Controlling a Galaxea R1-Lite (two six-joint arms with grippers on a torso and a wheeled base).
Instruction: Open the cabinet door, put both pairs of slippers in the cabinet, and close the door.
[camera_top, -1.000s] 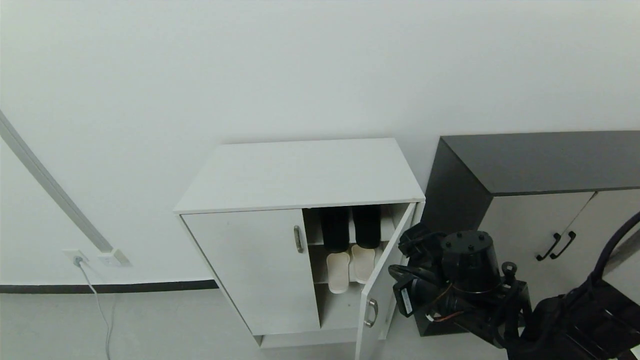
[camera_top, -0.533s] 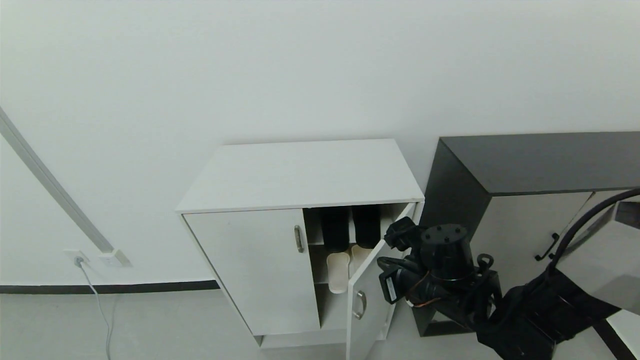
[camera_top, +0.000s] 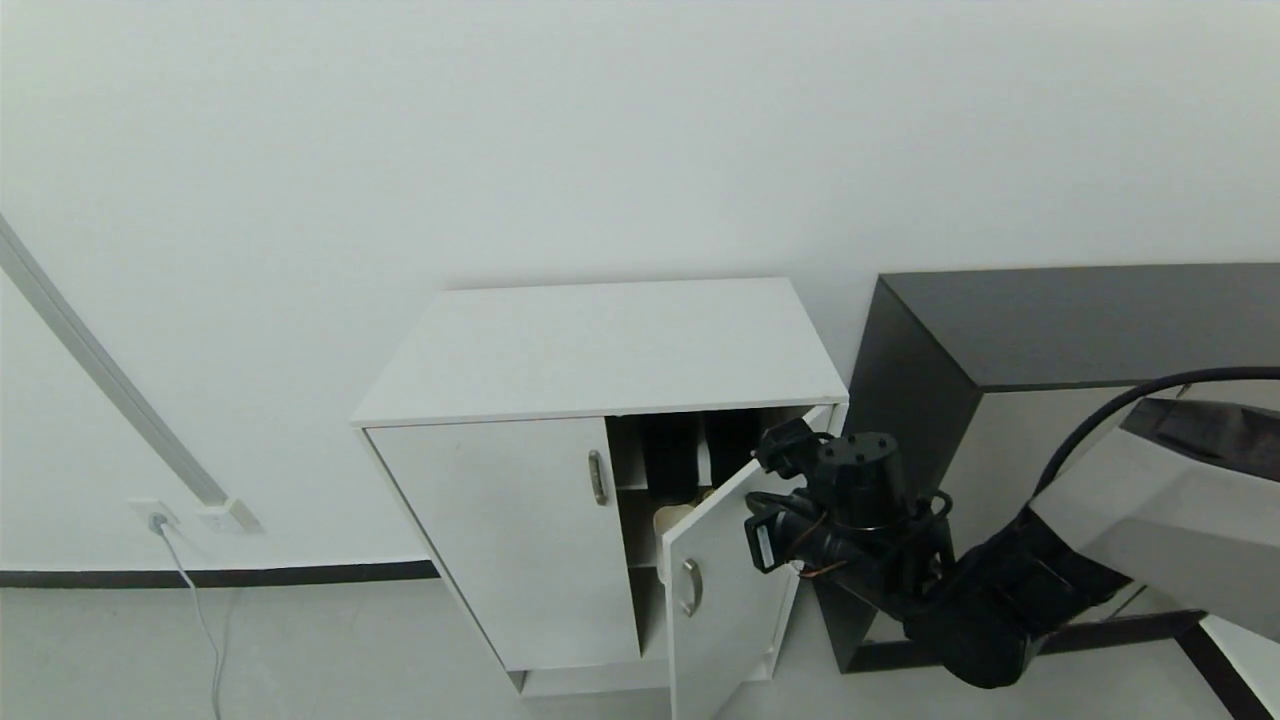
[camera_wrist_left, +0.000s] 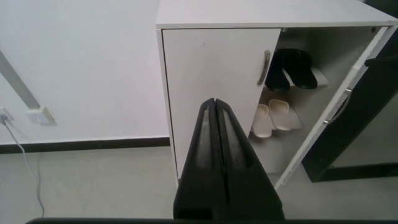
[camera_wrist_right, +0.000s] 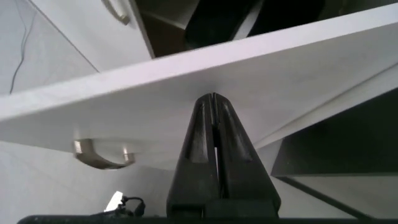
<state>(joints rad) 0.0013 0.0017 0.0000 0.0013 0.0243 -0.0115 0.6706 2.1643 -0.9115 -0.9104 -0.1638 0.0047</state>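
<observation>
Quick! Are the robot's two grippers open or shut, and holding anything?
Left gripper: shut, holding nothing.
Right gripper: shut, holding nothing, tips against the cabinet door.

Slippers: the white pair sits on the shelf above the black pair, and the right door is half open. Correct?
No: the left wrist view shows the white pair on the shelf below the black pair. The right door is half open.

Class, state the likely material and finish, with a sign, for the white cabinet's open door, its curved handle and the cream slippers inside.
Open door: probably laminated board, matt white, faint grain. Curved handle: likely brushed metal, silvery sheen. Cream slippers: perhaps foam or rubber, smooth, matt.
</observation>
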